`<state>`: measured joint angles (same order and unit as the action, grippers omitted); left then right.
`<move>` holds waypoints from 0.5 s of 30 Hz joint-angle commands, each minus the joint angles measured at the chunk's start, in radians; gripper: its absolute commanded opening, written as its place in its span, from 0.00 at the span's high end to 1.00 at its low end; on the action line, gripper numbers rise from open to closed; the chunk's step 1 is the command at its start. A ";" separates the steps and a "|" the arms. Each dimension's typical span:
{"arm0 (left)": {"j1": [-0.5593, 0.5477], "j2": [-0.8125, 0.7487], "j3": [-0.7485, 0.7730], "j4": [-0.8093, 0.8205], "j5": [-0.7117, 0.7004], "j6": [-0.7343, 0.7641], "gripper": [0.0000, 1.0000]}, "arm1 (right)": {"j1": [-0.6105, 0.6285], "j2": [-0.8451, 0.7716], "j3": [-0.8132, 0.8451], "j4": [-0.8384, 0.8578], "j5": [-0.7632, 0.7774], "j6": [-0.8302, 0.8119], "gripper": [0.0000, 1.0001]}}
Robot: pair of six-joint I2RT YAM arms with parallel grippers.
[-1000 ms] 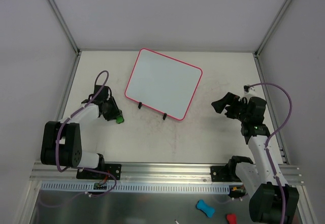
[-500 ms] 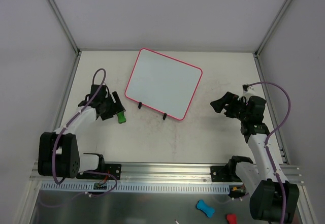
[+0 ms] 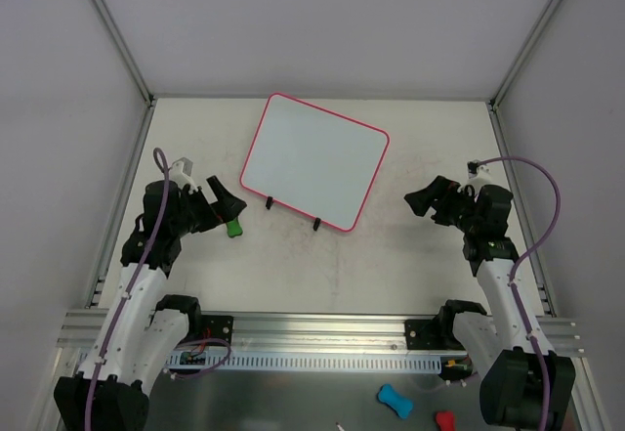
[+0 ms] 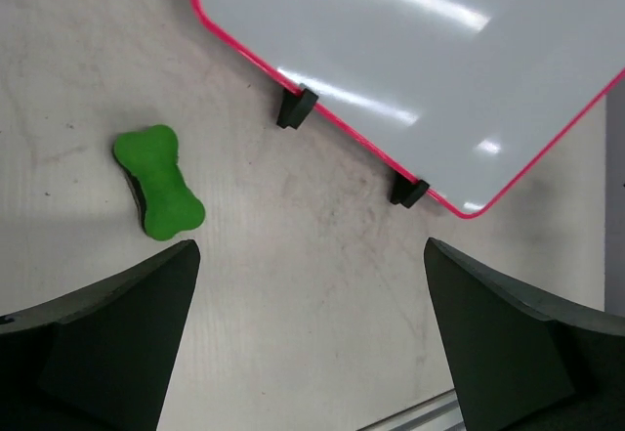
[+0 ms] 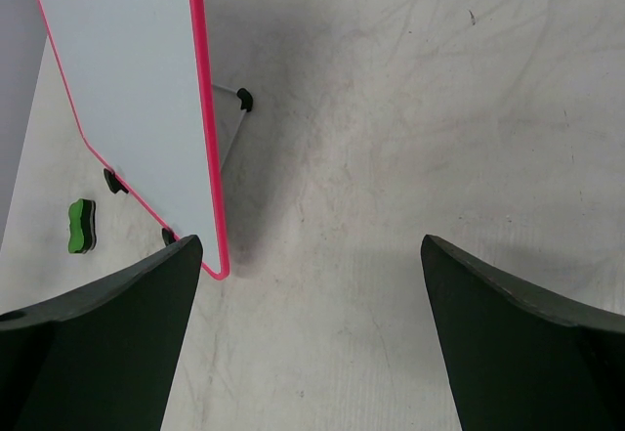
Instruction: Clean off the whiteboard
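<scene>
Over the left side of the scuffed beige tabletop (image 3: 371,265), the left gripper (image 4: 312,348) is hovering with its 2 fingers spread wide, gripping nothing. Just ahead of it, a green bone-shaped foam eraser (image 4: 158,181) is lying flat. The right gripper (image 3: 423,207) is also hanging wide apart and empty. Farther back, the large white rectangular whiteboard with a thin pink-red frame (image 3: 314,157) is resting mid-table on 2 small black feet.
</scene>
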<state>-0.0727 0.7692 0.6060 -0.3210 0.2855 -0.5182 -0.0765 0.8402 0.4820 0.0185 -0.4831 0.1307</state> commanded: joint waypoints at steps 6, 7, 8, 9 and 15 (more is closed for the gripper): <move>-0.004 -0.096 0.054 -0.151 0.129 0.053 0.01 | 0.007 -0.036 0.027 0.061 -0.017 0.026 0.01; -0.004 -0.094 0.058 -0.156 0.145 0.047 0.01 | 0.007 -0.035 0.027 0.064 -0.017 0.027 0.01; -0.004 -0.094 0.061 -0.161 0.170 0.034 0.01 | 0.007 -0.035 0.027 0.063 -0.020 0.027 0.01; -0.004 -0.090 0.069 -0.162 0.225 0.032 0.01 | 0.007 -0.035 0.026 0.064 -0.025 0.029 0.01; -0.004 -0.146 0.112 -0.176 0.235 0.127 0.01 | 0.009 -0.046 0.027 0.064 -0.031 0.027 0.01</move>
<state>-0.0727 0.6651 0.6628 -0.4797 0.4782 -0.4637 -0.0765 0.8188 0.4820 0.0341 -0.4885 0.1490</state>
